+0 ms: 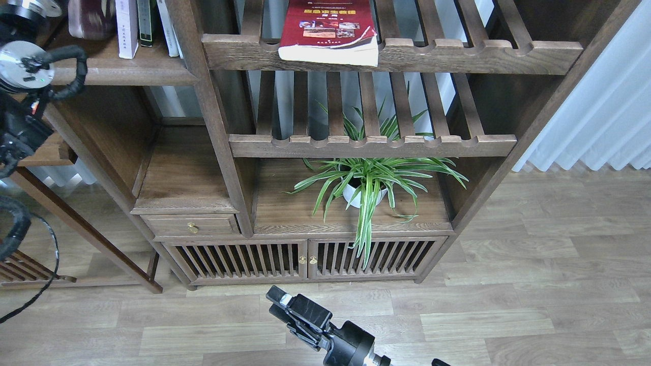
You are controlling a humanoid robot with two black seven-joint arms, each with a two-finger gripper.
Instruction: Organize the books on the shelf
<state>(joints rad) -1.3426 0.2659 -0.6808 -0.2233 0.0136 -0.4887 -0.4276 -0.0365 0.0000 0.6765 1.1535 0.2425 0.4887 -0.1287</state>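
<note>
Red book (pixel 329 30) flat on slatted shelf (pixel 457 51) | right end effector (pixel 278 300) far below | grip state unclear

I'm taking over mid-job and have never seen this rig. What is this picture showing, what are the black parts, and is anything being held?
This is one view from the robot's head, looking down at a bookcase. The black part at the bottom is its right arm, ending in the right claw, which hangs over the floor holding nothing; whether it is open is unclear. The left arm is at the left edge; its claw is not seen. A red book lies flat on the top slatted shelf. More books stand on the solid shelf upper left. A potted plant sits lower down.
</note>
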